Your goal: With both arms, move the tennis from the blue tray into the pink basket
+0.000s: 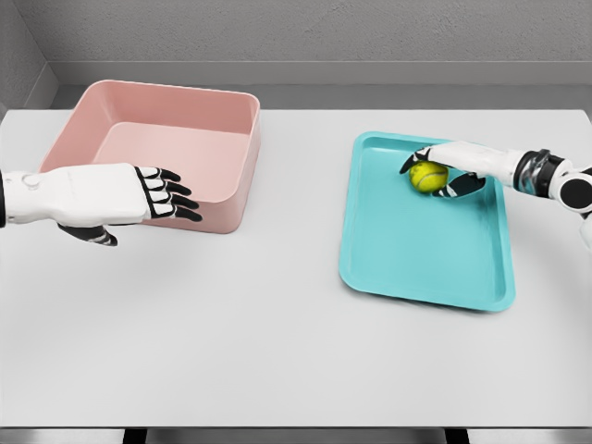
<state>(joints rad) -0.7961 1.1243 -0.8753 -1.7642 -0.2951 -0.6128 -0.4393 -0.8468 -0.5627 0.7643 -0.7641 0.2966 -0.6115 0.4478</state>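
- The round yellow-green tennis ball (428, 176) sits in the far part of the flat turquoise-blue plastic tray (416, 250), near the middle of the tray's back edge.
- The right hand (453, 166), white with black joints, comes in from the right edge and lies over the ball; its fingers (414, 161) curl round the ball's top and far side, and the thumb side shows below and to the right of it, so the hand is clasping the ball.
- Whether the ball is lifted off the tray floor or resting on it cannot be told from this view.
- The left hand (111, 196) comes in from the left edge and hovers just in front of the near wall of the square pink plastic basket (222, 199); its black-tipped fingers are stretched out straight and relaxed, pointing right, holding nothing.
- The basket stands at the far left of the bench, open at the top, its walls upright and rounded at the corners.
- Tray and basket are well apart, with a broad bare strip of bench between them.
- The tray has a low raised rim all round; most of its floor in front of the ball is bare.
- The pale grey bench (277, 351) has wide open room across its near half.
- Behind the bench runs a grey wall (324, 32) with a darker band at its foot.
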